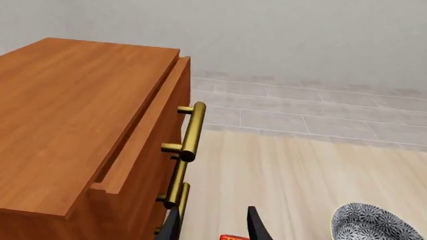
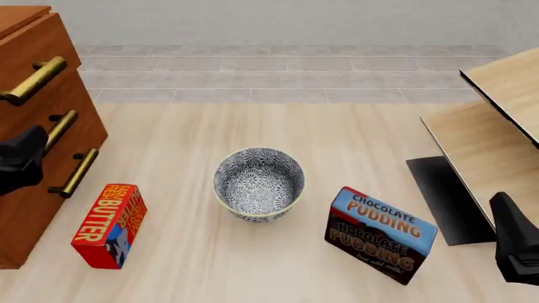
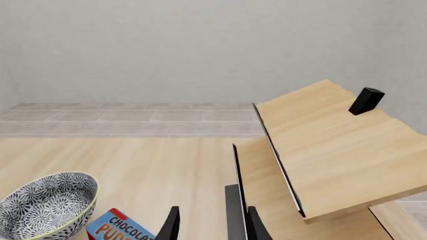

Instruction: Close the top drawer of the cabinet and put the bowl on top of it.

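Note:
The reddish-brown cabinet [image 1: 67,115] [image 2: 17,208] stands at the table's left. Its top drawer [image 1: 143,150] [image 2: 42,47] sticks out a little past the cabinet's top edge, and its brass handle [image 1: 191,131] [image 2: 32,81] is free. My left gripper [image 1: 213,227] [image 2: 25,154] is open in front of the lower drawers, below the top handle, touching nothing. The patterned bowl [image 2: 259,183] [image 1: 373,224] [image 3: 47,205] sits upright at the table's middle. My right gripper [image 3: 212,227] [image 2: 514,243] is open at the front right, apart from the bowl.
A red butter box [image 2: 110,225] stands near the cabinet's base, left of the bowl. A chocolate pudding box [image 2: 380,235] [image 3: 123,227] stands right of the bowl. Pale light-wood furniture [image 2: 497,145] [image 3: 333,150] with black edging fills the right side.

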Controlling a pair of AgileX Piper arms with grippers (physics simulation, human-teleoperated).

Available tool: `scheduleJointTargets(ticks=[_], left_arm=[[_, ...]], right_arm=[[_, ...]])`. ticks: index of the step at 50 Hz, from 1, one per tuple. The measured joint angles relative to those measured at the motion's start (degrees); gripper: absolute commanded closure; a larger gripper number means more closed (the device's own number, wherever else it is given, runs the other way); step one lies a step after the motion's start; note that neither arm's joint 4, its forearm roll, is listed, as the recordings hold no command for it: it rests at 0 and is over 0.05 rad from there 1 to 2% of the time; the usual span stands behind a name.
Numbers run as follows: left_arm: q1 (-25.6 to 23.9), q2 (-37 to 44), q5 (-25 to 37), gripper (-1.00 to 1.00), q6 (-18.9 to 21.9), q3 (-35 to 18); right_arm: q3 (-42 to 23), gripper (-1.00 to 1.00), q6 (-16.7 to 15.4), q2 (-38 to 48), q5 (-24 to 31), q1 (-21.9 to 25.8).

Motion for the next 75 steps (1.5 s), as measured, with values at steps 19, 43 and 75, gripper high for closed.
scheduleJointTargets(ticks=[19,43,75], left_arm=[[2.59,3.95,-3.05,-1.00,-0.78,-0.35],[7.24,8.31,-6.64,-1.00,-2.05,-0.82],[12.49,12.38,-10.65,-1.00,-3.59,-1.40]], right_arm=[[0.00,-1.00,0.00,0.00,0.00,0.00],[0.00,-1.00,0.00,0.00,0.00,0.00],[0.00,-1.00,0.01,0.00,0.00,0.00]])
